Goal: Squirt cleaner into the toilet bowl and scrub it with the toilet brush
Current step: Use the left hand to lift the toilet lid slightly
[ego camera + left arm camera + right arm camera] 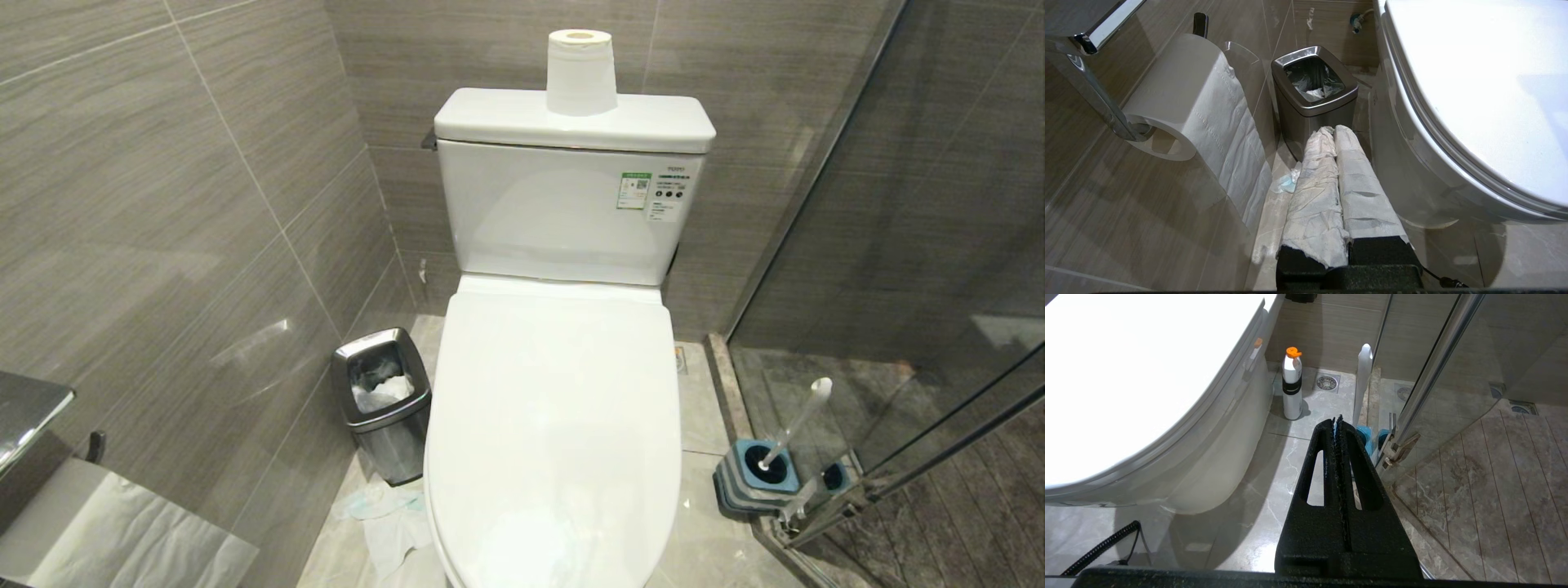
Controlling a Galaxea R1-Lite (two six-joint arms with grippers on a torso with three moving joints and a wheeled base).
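Glossy white ceramic, lid down: the toilet bowl (555, 425) sat centred against the back wall with its lid flat over the seat, so the inside of the bowl and any water were hidden; nothing of cleaner liquid could be seen. The toilet brush (796, 425) stood tilted in its blue-topped holder (763, 474) on the floor to the robot's right of the bowl, hard against the glass shower door (939, 245); its head was buried in the holder. Judged: brush light, handle stiff smooth plastic, likely slippery, best pinched mid-handle below the paddle tip, approaching from the bowl side since the glass blocks the other. The lid was thin plastic, light and hinged; its front lip looked like the place to hook, though that lip was cut off in the head view. A white spray bottle with orange cap (1292, 384) stood by the bowl's base, contents unreadable; probably light, round and slick, best taken at the black band. The left gripper (1334, 130), fingers wrapped in white paper, was pressed closed on nothing, low beside the steel waste bin (1314, 94). The right gripper (1337, 420) was also closed and empty, pointing toward the brush. Neither arm showed in the head view.
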